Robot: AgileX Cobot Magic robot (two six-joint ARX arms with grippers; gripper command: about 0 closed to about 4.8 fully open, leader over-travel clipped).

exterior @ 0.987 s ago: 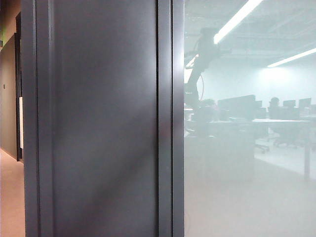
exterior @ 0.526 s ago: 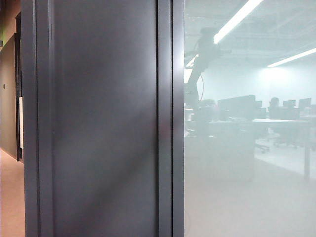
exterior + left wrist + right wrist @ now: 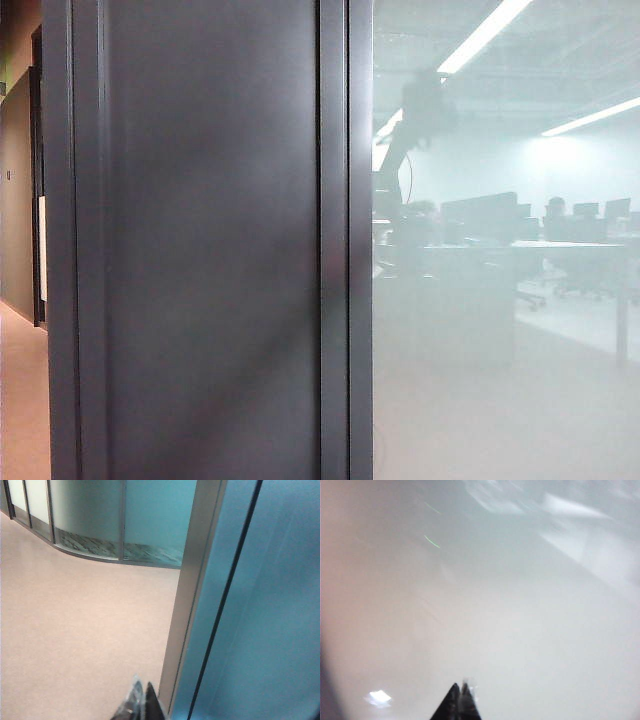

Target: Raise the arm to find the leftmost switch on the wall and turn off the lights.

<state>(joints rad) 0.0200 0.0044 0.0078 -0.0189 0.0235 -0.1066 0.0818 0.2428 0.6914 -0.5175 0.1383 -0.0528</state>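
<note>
the arm (image 3: 405, 150) hazily raised; left gripper (image 3: 141, 702), right gripper (image 3: 460, 700) closed.

no readable text, labels or signs

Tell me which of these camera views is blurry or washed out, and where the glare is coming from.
Exterior view: sharp on the dark panel; the glass is milky, the arm only a hazy silhouette, ceiling light strips glaring. Left wrist view: fairly clear, bluish tint, left end effector closed at the edge. Right wrist view: heavily blurred and washed out, one bright spot, right end effector closed.
</note>
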